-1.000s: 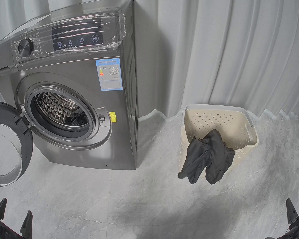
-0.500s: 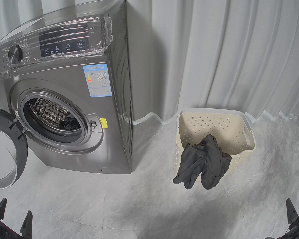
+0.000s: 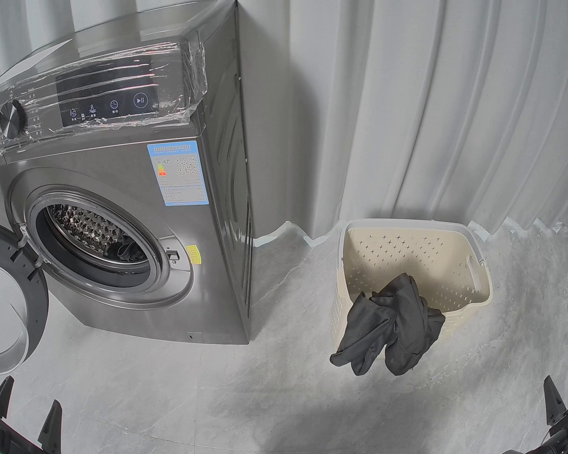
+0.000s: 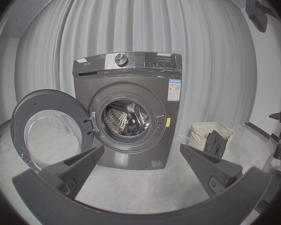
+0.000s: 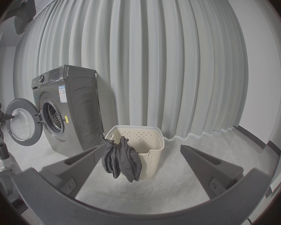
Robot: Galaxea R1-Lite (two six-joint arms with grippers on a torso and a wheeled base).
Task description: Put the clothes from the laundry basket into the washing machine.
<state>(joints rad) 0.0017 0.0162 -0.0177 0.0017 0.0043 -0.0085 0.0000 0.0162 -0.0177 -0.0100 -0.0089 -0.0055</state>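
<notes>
Though holding nothing, left tool (image 4: 141,147) and right tool (image 5: 142,147) gape wide.

There was one washer (image 3: 139,222) with one door (image 3: 6,304), and one basket (image 3: 404,224). One dark bundle (image 3: 391,329) hung over its rim, possibly two garments. One dark piece (image 3: 125,250) lay in the drum. Two grippers: left gripper (image 3: 30,393), right gripper (image 3: 565,370).

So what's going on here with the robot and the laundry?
A robot is loading laundry. The washing machine has its door open, with a dark piece in the drum. A dark grey garment is draped over the front rim of the laundry basket beside it. The left gripper and right gripper are both open, empty, and short of the basket.
</notes>
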